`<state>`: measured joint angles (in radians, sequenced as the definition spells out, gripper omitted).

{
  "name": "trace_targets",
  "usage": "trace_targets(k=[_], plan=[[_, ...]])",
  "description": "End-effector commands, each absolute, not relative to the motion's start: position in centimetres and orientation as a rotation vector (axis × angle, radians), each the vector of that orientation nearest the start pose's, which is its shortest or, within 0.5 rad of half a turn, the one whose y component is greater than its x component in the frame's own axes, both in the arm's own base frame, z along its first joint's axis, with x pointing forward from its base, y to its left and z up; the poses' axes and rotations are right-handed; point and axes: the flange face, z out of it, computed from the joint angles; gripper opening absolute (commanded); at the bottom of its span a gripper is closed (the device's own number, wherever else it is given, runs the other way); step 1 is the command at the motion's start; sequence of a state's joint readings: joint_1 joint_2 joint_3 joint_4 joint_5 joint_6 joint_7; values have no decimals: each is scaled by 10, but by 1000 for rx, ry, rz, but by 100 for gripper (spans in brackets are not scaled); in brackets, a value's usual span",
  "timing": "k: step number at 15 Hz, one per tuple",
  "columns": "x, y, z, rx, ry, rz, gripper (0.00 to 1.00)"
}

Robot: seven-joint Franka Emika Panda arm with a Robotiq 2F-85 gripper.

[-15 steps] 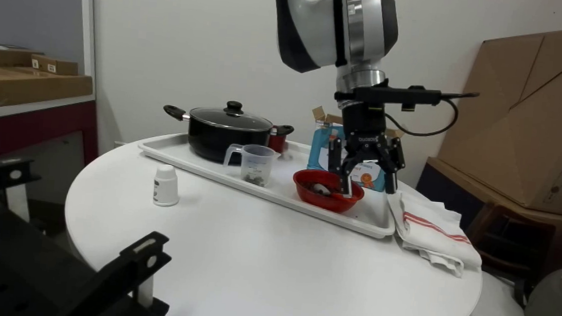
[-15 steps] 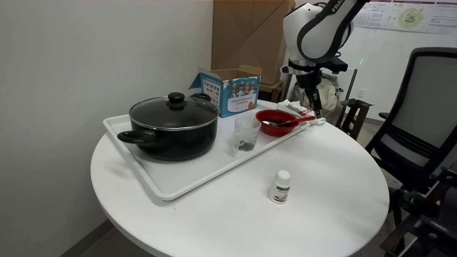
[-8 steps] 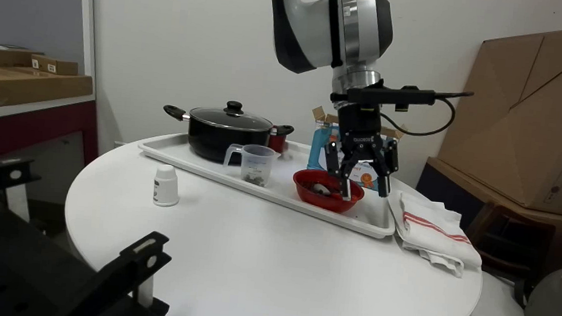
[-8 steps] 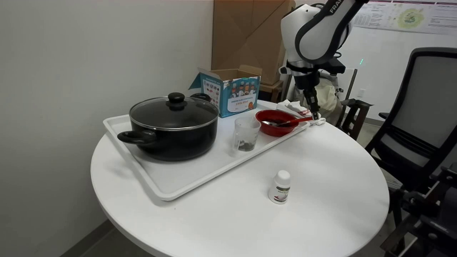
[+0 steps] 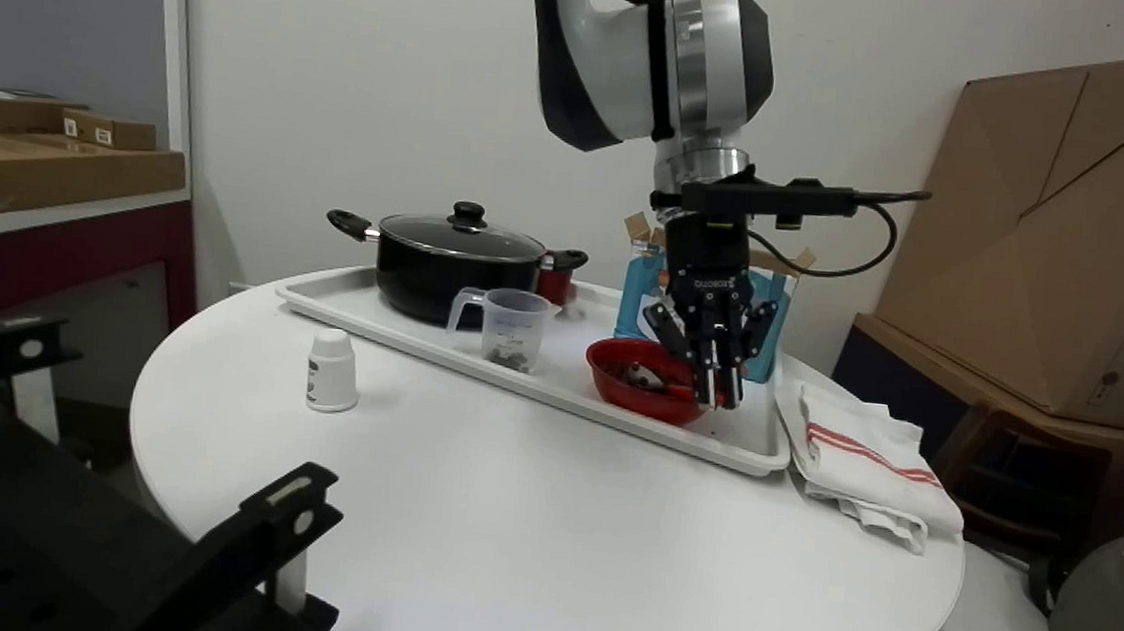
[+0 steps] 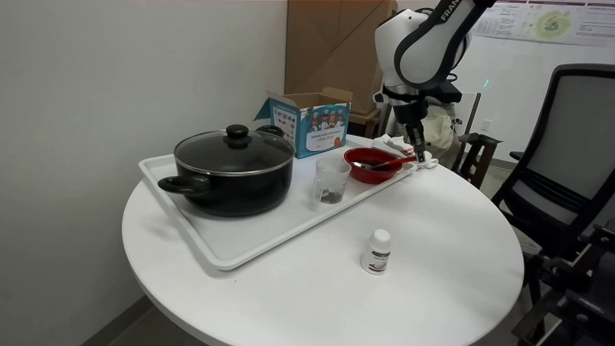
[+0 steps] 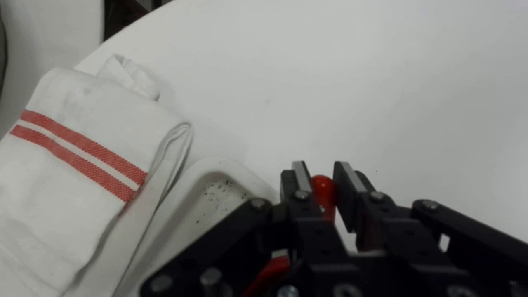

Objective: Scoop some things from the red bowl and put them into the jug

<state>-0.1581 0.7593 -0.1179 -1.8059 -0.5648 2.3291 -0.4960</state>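
The red bowl [image 5: 634, 399] sits on the white tray, with dark contents and a spoon [image 5: 642, 375] leaning in it. The spoon's red handle [image 6: 401, 161] sticks out over the rim. My gripper [image 7: 321, 171] is shut on that handle near its rounded end, a pad on either side. In an exterior view the gripper [image 5: 718, 393] hangs just beside the bowl, fingertips at rim height. The jug [image 5: 513, 324], a clear measuring cup, stands apart from the bowl on the tray, upright, with some dark bits at its bottom. Part of the bowl [image 7: 268, 274] shows behind the fingers.
A black lidded pot [image 6: 235, 192] stands on the tray [image 6: 283, 241], with a blue box [image 6: 324, 127] behind the bowl. A folded towel [image 7: 82, 161] lies against the tray's corner. The small white bottle [image 5: 332, 373] stands on the table. Dark specks dot the tray.
My gripper has moved lower and nearer the bowl, and its jaws have come together on the spoon's handle. The spoon's tip has turned slightly; bowl and jug have stayed put.
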Motion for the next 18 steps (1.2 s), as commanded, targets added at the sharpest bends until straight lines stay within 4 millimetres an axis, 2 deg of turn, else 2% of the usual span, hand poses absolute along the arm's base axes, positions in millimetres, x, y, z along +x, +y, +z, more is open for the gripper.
trace_targets(k=[1, 7, 14, 18], plan=[[596, -169, 110, -3204, -1134, 662, 11], [597, -173, 126, -3229, -1172, 670, 10], [589, -211, 136, -3264, -1456, 876, 10], [588, -214, 142, -3291, -1602, 897, 10]])
